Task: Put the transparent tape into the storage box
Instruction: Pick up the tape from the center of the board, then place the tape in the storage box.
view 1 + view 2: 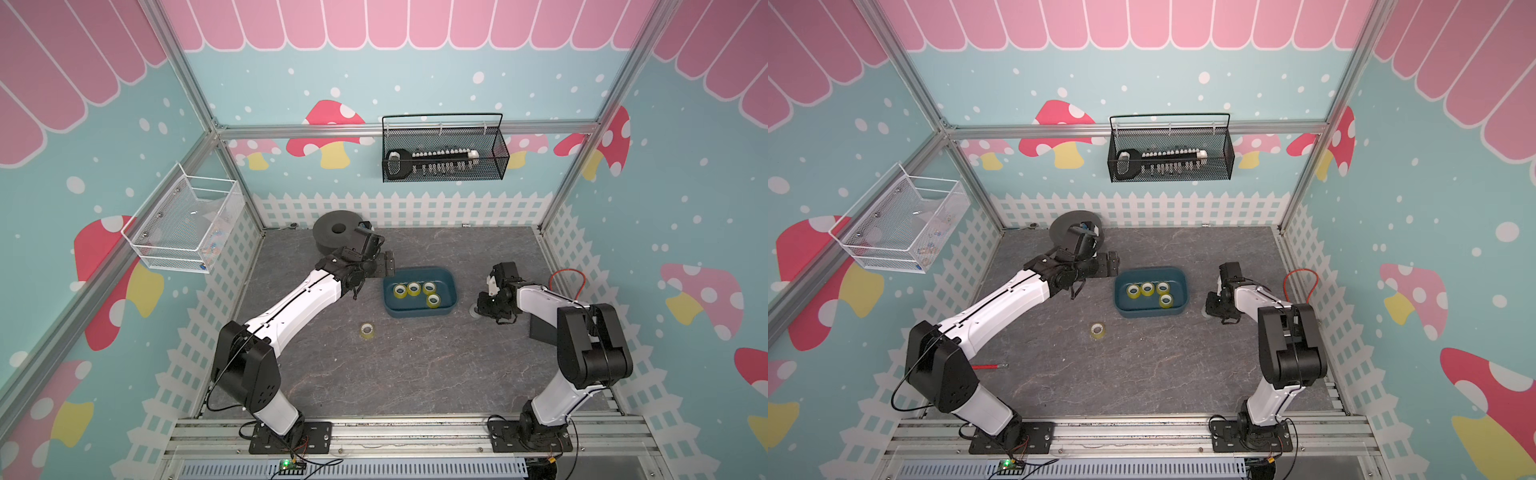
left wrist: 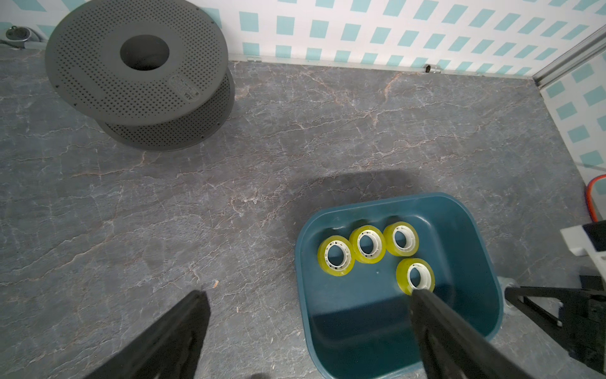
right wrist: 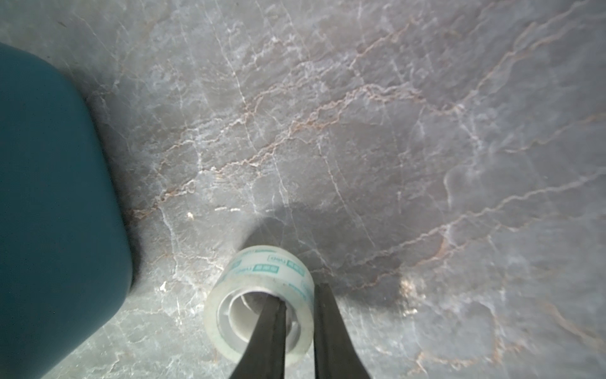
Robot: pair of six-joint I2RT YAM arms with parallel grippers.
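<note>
Transparent tape (image 3: 259, 315), low in frame: my right gripper (image 3: 300, 295) pinches its wall, one finger inside the core, ready to lift toward the storage box (image 3: 49, 197).

Pretty cute setup tbh. The walls (image 1: 415, 83) are light teal with white dots and red, pink and yellow mushrooms, a pink scalloped band along the top and a white picket fence (image 1: 399, 208) print along the bottom. Aluminium frame bars (image 1: 374, 131) run along the corners and across the back wall. The floor is a grey marble-look worktop (image 1: 415, 365) with pale veins. Lighting is soft and even, with only faint shadows.
</note>
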